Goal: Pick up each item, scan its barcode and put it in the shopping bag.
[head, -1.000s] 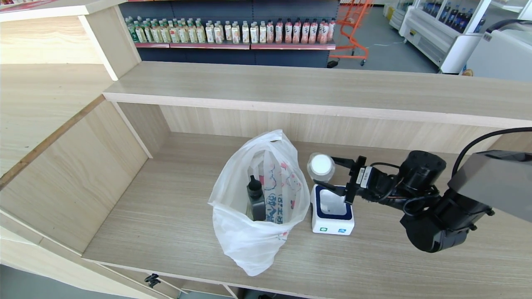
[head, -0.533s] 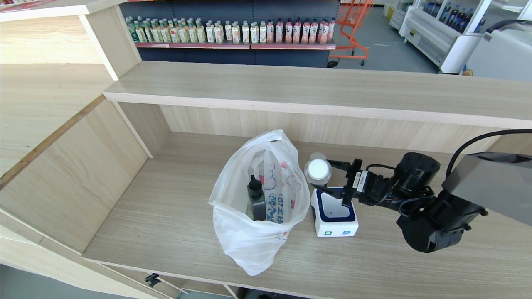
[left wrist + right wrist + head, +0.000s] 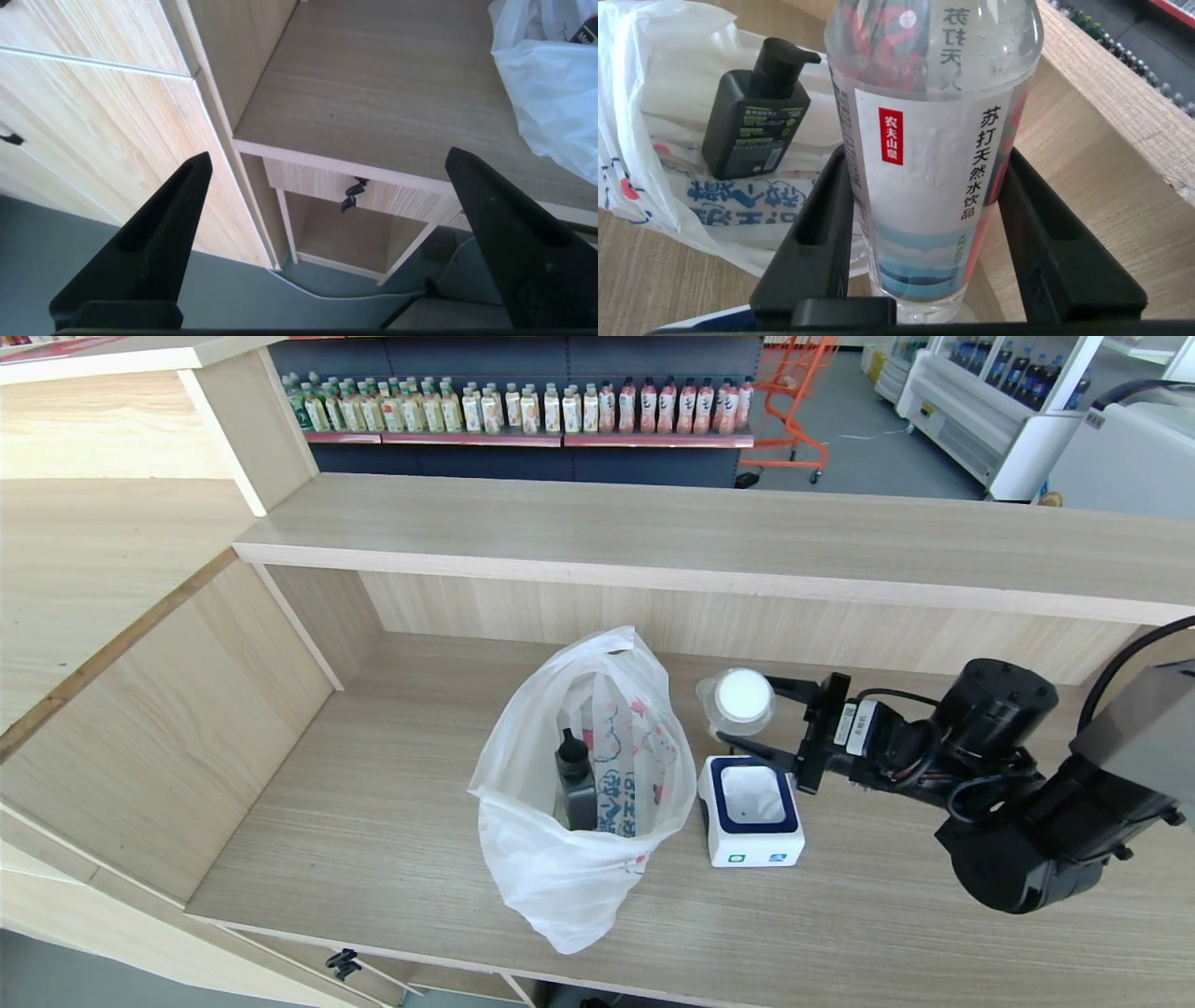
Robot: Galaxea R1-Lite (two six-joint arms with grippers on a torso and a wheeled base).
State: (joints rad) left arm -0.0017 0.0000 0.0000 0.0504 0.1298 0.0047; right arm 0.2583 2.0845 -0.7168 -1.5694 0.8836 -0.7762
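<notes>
Since the right end effector (image 3: 747,714) is clamped around the middle of the water bottle (image 3: 743,696), holding it roughly upright with the cap on top, the relation that matters is a short sideways one. The scanner (image 3: 752,807), window facing up, sits just nearer the robot than the bottle, and the shopping bag (image 3: 560,859) gapes just to the bottle's left. The left end effector (image 3: 329,157) hangs spread wide and empty off the surface's (image 3: 392,821) near left corner, well apart, so the right arm is nearer.
</notes>
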